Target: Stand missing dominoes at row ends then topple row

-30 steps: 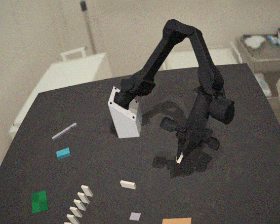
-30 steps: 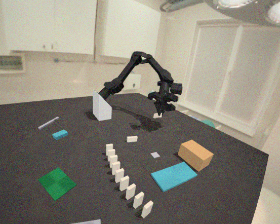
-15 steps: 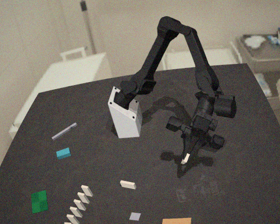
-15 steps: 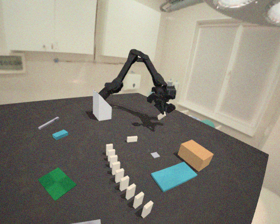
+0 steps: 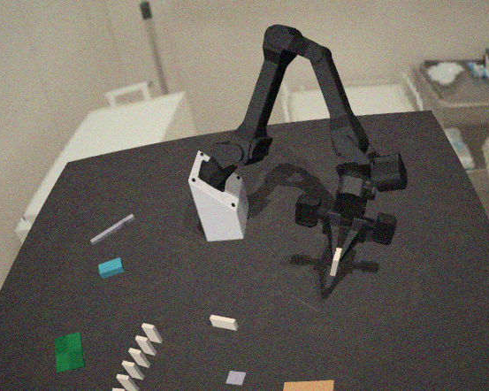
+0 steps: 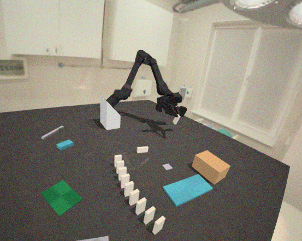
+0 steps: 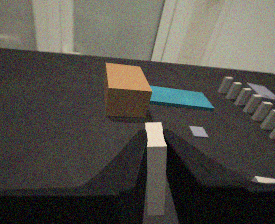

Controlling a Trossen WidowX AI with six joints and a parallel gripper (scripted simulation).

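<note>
My gripper [image 5: 338, 252] [image 6: 178, 115] [image 7: 153, 136] is shut on a cream domino [image 5: 336, 262] [image 6: 176, 120] [image 7: 156, 175]. It holds the domino in the air, well away from the row. Several cream dominoes stand upright in an evenly spaced row; one end domino [image 5: 152, 333] [image 6: 118, 161] is nearest the arm base, and the other end domino [image 6: 159, 225] is at the front in the exterior view. Another cream domino [image 5: 224, 323] [image 6: 142, 149] lies on its long edge beside the row's near-base end. In the wrist view part of the row is cut off at the right edge.
An orange box [image 5: 309, 386] [image 6: 211, 167] [image 7: 128, 92] stands by a flat blue slab [image 6: 188, 190] [image 7: 181, 97]. A small lilac square [image 5: 236, 378] [image 6: 167, 166] [image 7: 198, 131], a green square [image 5: 69, 352] [image 6: 61, 197], a blue block [image 5: 110, 267] [image 6: 65, 144] and a thin grey bar [image 5: 112, 229] [image 6: 52, 132] lie around.
</note>
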